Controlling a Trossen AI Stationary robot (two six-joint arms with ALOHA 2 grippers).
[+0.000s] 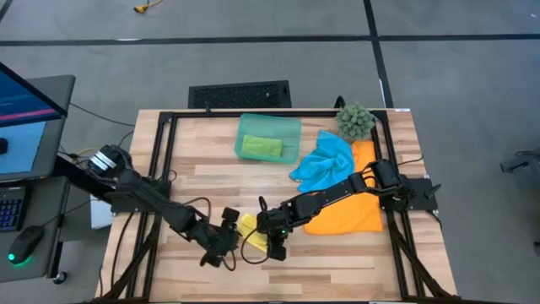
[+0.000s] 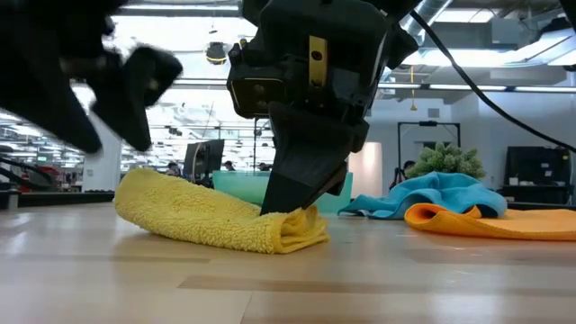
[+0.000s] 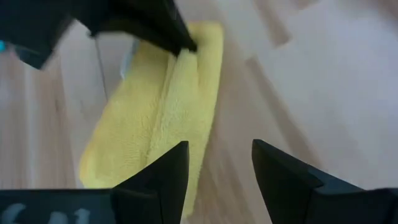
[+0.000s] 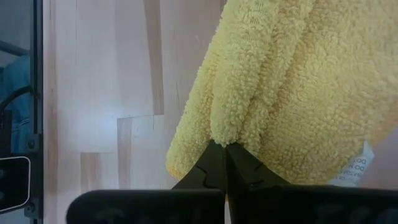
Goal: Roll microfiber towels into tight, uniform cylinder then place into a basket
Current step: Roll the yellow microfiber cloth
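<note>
The yellow towel lies as a loose roll on the table near its front edge; it also shows in the low view. My right gripper is shut, its tips on the roll's end. My left gripper is open above the roll's other end and touches nothing. The teal basket stands at the far middle with the green towel inside. The blue towel lies crumpled, partly on the flat orange towel, at the right. My right gripper presses its shut fingertips into the crease between two folds of the yellow roll, at the roll's end nearer the table's right. The fingers slant down from above. The roll lies on the table. I cannot tell whether any cloth is caught between the tips.
A spiky green plant ball stands at the far right corner. A black frame runs along the table's sides. Bare wood shows at the table's left and along the front edge.
</note>
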